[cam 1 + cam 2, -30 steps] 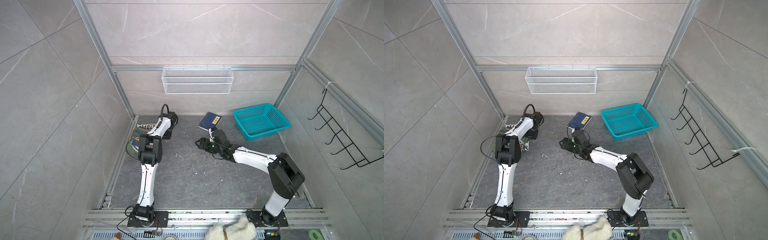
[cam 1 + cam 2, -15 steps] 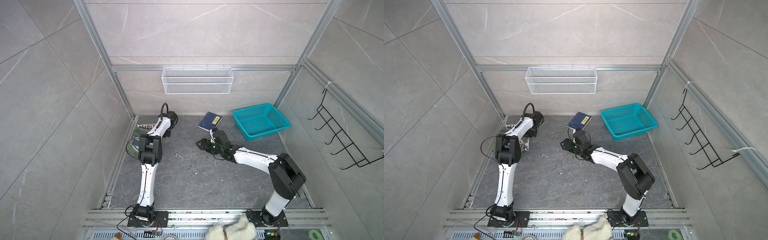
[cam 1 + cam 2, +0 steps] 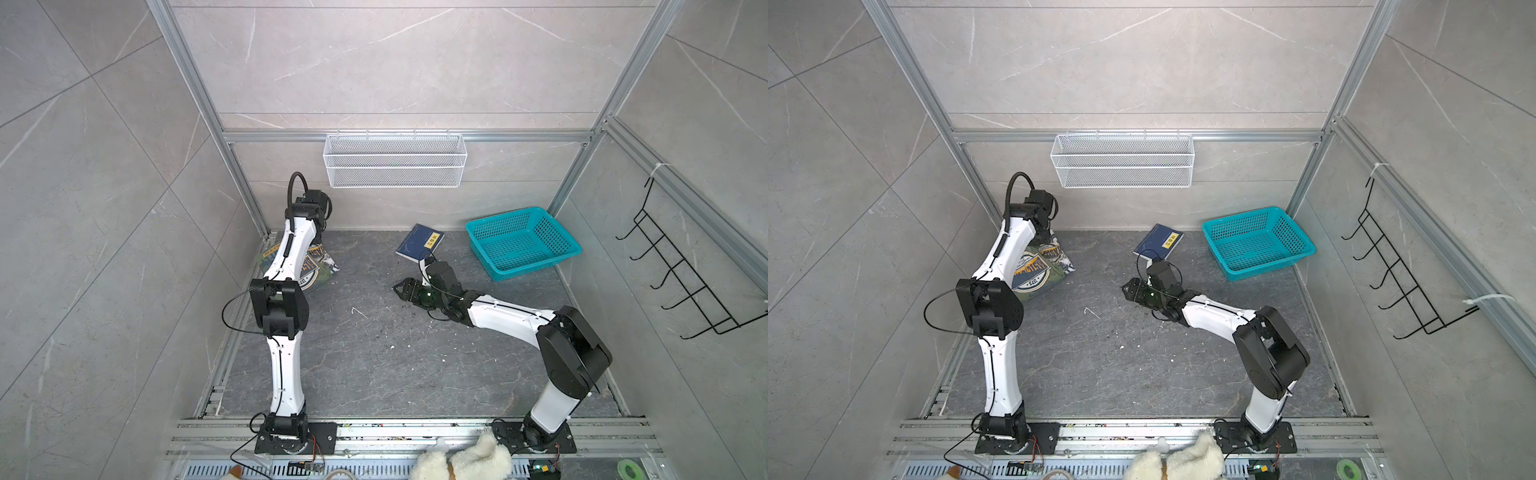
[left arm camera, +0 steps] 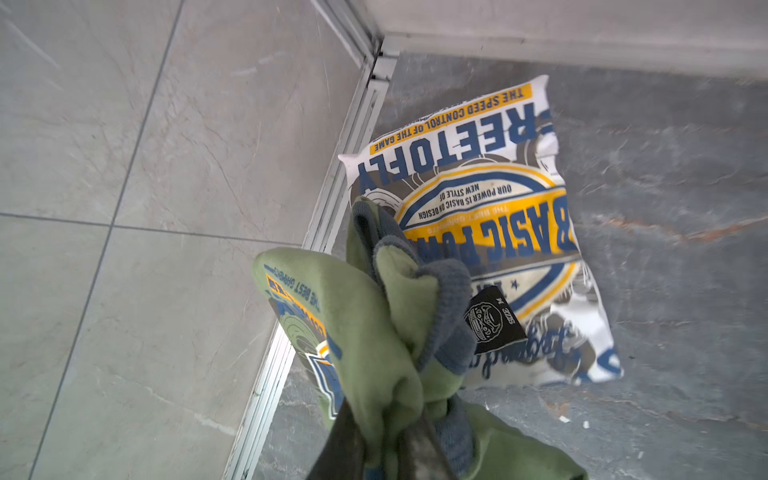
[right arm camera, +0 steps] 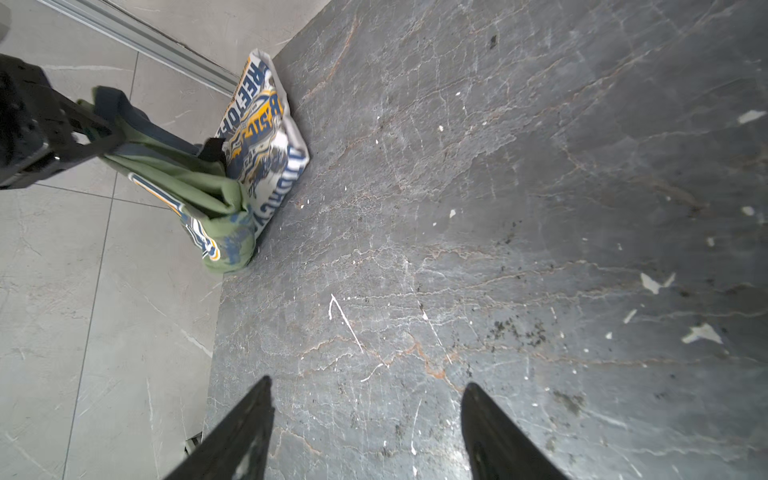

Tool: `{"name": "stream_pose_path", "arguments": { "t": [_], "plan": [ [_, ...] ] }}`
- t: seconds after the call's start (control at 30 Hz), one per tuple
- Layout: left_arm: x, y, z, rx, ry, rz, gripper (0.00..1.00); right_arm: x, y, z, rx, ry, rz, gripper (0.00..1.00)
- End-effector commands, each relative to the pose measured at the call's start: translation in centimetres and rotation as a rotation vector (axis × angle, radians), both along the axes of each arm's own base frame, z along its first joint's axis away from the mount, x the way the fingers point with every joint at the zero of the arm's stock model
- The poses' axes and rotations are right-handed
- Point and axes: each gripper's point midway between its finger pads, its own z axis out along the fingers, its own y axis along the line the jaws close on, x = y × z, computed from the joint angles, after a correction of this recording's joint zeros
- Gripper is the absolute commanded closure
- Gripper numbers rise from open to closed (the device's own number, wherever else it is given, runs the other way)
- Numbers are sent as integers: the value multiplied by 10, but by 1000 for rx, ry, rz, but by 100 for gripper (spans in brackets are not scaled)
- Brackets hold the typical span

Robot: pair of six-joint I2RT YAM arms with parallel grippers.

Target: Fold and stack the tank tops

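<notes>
The white tank top (image 4: pixel 478 232) lies folded flat on the dark floor in the back left corner, badge print up; it also shows in the right wrist view (image 5: pixel 266 137) and in a top view (image 3: pixel 1066 258). The olive green tank top (image 4: pixel 374 332) is bunched beside and partly over it. My left gripper (image 4: pixel 382 432) is shut on a gathered fold of the olive tank top (image 5: pixel 195 183), whose lower part rests on the floor (image 3: pixel 320 277). My right gripper (image 5: pixel 365 395) hovers open over bare floor mid-table (image 3: pixel 401 287), holding nothing.
A navy book (image 3: pixel 419 243) lies at the back centre, with a teal basket (image 3: pixel 521 243) to its right. A white wire shelf (image 3: pixel 395 160) hangs on the back wall and black hooks (image 3: pixel 681 270) on the right wall. A fluffy plush (image 3: pixel 461 459) sits at the front rail.
My left gripper has closed on the olive tank top and gathered it up off the floor. The right arm has barely moved.
</notes>
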Motion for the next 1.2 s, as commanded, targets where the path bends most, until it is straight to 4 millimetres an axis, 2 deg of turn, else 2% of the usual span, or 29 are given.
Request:
{"name": "stream_pose_path", "arguments": {
  "t": [0.0,0.07,0.1,0.23,0.3,0.37,0.43,0.5,0.57,0.73,0.87,1.03,1.17],
  "plan": [
    [19,-8,-2,-12,-15,-51,88,-5,-7,-12,-35,20,7,28],
    [26,-10,3,-18,-32,-66,88,-5,-8,-13,-39,22,6,28],
    [32,-12,-12,-20,-9,-74,88,-5,-9,-15,-42,26,5,28],
    [46,-17,-16,-21,-28,-109,87,-5,-11,-20,-52,39,2,28],
    [54,-19,-25,-24,-30,-136,85,-5,-12,-21,-54,42,2,28],
    [62,-21,-41,-21,-13,-157,75,-5,-12,-22,-53,45,6,28],
    [68,-24,-59,-26,14,-178,57,-7,-11,-21,-46,49,14,28],
    [70,-25,-76,-52,41,-180,53,-9,-10,-22,-43,55,20,28],
    [68,-24,-84,-92,52,-162,47,-12,-12,-21,-43,55,22,28],
    [58,-11,-79,-177,12,-86,27,-19,-18,-21,-58,56,29,28],
    [52,3,-109,-318,40,-17,25,-25,-20,-17,-53,56,35,28],
    [43,1,-151,-353,141,-4,21,-33,-27,-9,-68,41,41,28],
    [26,-8,-163,-397,206,3,21,-36,-36,-8,-92,33,29,28]
  ]
}}
